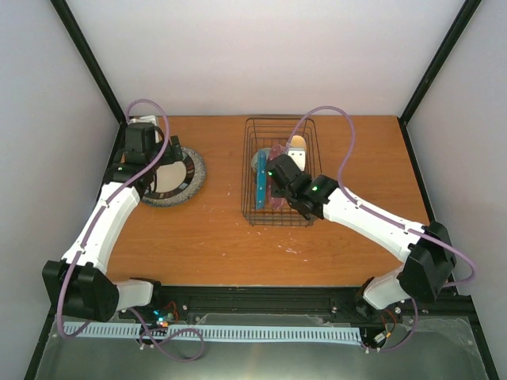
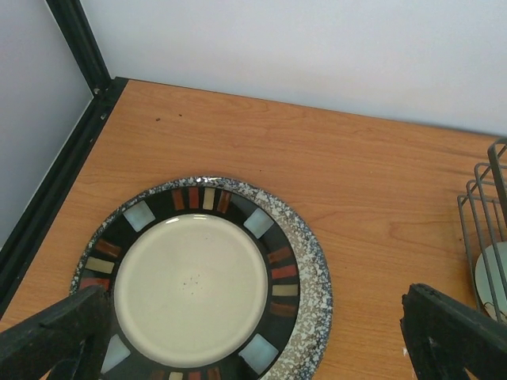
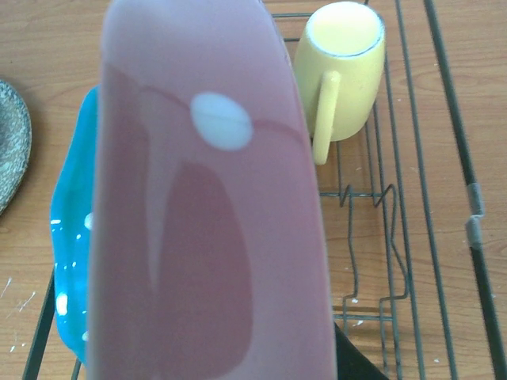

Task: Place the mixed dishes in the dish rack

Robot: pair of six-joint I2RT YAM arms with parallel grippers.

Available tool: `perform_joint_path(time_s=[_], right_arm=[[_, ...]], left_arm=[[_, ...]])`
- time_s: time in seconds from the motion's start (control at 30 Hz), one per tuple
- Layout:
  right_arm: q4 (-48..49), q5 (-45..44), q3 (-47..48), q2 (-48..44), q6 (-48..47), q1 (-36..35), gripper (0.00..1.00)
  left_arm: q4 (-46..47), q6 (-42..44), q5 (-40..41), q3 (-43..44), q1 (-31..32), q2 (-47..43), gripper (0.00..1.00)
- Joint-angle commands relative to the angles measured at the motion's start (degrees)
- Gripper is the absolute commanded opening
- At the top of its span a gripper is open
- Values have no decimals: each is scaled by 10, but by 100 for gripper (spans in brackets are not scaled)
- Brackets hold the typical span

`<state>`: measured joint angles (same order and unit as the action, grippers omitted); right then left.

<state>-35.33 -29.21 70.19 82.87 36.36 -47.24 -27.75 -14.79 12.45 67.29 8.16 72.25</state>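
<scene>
left gripper [image 2: 253,339] wide open over grey plate [image 2: 314,277] | right gripper [image 1: 273,170] clamped on pink plate [image 3: 214,237] in rack [image 1: 244,174] | grey plate likely heavy, stiff, slick, breakable; pinch its rim

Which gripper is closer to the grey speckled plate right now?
Left. The left gripper hangs open above the grey speckled plate; the right gripper is over the dish rack, gripping the pink-red dotted plate.

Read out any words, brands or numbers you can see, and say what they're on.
None to read. The black-rimmed plate on the grey speckled one shows only coloured blocks, the pink plate and blue plate only pale dots; the yellow mug and the wire rack are unmarked.
</scene>
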Motion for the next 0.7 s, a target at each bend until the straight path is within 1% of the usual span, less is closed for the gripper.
perform_joint_path(time_s=[0.0, 0.13, 0.33, 0.57, 0.67], right_arm=[[72, -20, 12, 5, 20, -15, 3], [74, -19, 16, 21, 21, -20, 3], [41, -58, 37, 49, 20, -29, 3], [24, -88, 49, 89, 22, -41, 3], [24, -83, 50, 107, 23, -42, 3]], left_arm=[[19, 14, 6, -8, 2, -21, 100], [19, 19, 16, -13, 2, -25, 100], [23, 24, 23, -19, 2, -26, 100], [26, 28, 25, -23, 2, -26, 100], [26, 32, 29, -27, 2, -27, 100]])
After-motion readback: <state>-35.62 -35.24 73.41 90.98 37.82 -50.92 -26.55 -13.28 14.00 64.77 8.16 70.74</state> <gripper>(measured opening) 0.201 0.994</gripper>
